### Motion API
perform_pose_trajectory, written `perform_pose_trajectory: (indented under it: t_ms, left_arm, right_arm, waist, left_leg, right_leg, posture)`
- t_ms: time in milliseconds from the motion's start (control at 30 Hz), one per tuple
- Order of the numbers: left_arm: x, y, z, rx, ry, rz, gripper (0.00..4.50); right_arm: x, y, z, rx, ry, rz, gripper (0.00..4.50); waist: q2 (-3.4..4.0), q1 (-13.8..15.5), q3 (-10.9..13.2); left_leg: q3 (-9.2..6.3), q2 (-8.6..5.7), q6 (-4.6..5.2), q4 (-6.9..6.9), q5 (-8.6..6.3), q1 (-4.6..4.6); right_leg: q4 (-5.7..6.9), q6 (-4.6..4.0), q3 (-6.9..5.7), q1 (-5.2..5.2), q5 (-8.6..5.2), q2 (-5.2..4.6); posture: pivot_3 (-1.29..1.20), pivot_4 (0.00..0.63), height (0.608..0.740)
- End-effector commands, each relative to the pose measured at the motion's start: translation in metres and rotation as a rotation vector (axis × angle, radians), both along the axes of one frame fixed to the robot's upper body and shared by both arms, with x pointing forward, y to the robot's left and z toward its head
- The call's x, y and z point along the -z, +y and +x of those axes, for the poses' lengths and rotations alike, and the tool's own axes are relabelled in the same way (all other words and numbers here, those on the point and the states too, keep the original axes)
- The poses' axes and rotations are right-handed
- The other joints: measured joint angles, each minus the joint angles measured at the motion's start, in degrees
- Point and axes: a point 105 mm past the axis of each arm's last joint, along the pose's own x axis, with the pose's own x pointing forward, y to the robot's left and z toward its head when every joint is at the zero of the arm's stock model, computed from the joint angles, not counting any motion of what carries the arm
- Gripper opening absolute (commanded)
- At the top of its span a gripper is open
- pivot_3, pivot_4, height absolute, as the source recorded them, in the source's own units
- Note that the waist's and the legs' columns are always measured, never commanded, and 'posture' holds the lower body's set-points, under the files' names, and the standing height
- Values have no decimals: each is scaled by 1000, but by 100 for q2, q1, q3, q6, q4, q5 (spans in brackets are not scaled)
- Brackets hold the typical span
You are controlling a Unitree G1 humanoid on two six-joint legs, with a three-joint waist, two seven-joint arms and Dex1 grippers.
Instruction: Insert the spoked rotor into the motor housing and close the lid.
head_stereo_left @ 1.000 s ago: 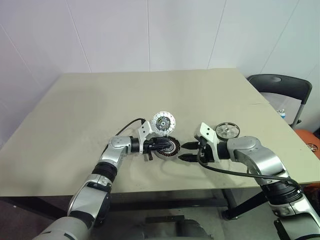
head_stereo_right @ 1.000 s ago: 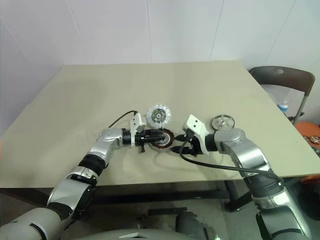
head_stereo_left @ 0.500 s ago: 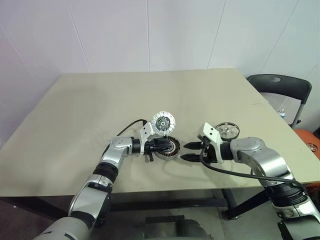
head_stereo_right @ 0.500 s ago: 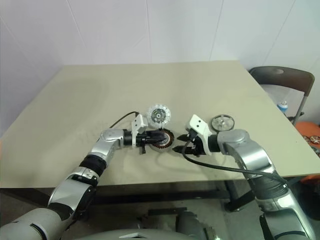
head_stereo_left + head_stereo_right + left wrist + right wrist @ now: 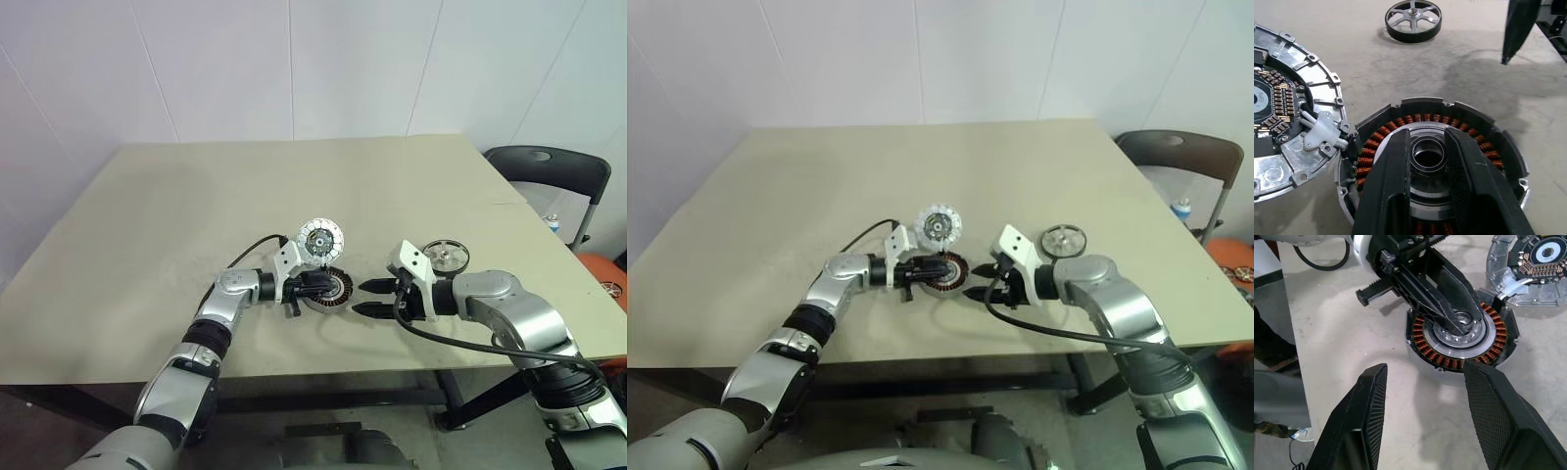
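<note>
The motor housing [image 5: 336, 292], a grey cup with coppery windings [image 5: 1484, 143], sits on the table near its front middle. My left gripper [image 5: 331, 285] reaches in from the left, and its two fingers [image 5: 1396, 186] clamp the silver centre hub. The lid [image 5: 320, 239] stands swung open behind the housing on its hinge, segmented face showing [image 5: 1537, 254]. My right gripper [image 5: 360, 298] hovers just right of the housing, open and holding nothing. The spoked rotor [image 5: 446, 257] lies flat on the table beyond my right wrist, apart from both grippers [image 5: 1413, 19].
A black cable [image 5: 247, 251] loops through the air behind my left wrist. The beige table [image 5: 196, 196] has wide bare room behind and to the left. A dark chair [image 5: 549, 166] stands past the table's right edge.
</note>
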Motion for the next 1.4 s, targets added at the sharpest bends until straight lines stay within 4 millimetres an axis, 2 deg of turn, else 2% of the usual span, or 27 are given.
perform_pose_trajectory:
  t_ms: [33,400,767,933,1167,1400]
  left_arm:
    - [-8,-5,3,8,-39,-8,698]
    - [-5,-5,1,9,-23,-14,698]
    - [-6,-1,7,-30,-38,10,4455]
    - [-9,0,11,-53,-52,7,4486]
    - [-12,-1,13,-71,-43,-19,4486]
    - [-32,-5,19,-96,-31,-127,4486]
  right_arm:
    - [-13,1,1,-8,-50,12,2564]
    - [-13,0,0,-3,-48,12,2564]
    - [-13,0,3,2,-52,9,2564]
    - [-11,1,5,3,-52,7,2564]
    - [-9,1,6,4,-51,-1,2564]
    - [-5,1,6,4,-43,-7,2564]
  waist:
    - [0,0,0]
    - [0,-1,0]
    - [0,-1,0]
    - [-3,-7,2]
    - [-3,-5,1]
    - [-3,-5,2]
  left_leg:
    - [0,0,0,0,0,1]
    - [1,0,1,0,0,7]
    - [0,0,2,0,-1,32]
    - [1,1,13,-1,-7,62]
    - [0,1,12,0,-6,70]
    - [-1,1,13,0,-7,70]
  right_leg:
    - [0,0,0,1,0,0]
    - [1,0,0,8,0,0]
    - [1,0,0,32,0,0]
    - [0,3,1,83,-3,2]
    - [-1,3,1,86,-3,3]
    - [-2,3,1,85,-3,2]
  posture:
    - [0,0,740]
    - [0,0,740]
    - [0,0,740]
    - [0,0,740]
    - [0,0,740]
    - [0,0,740]
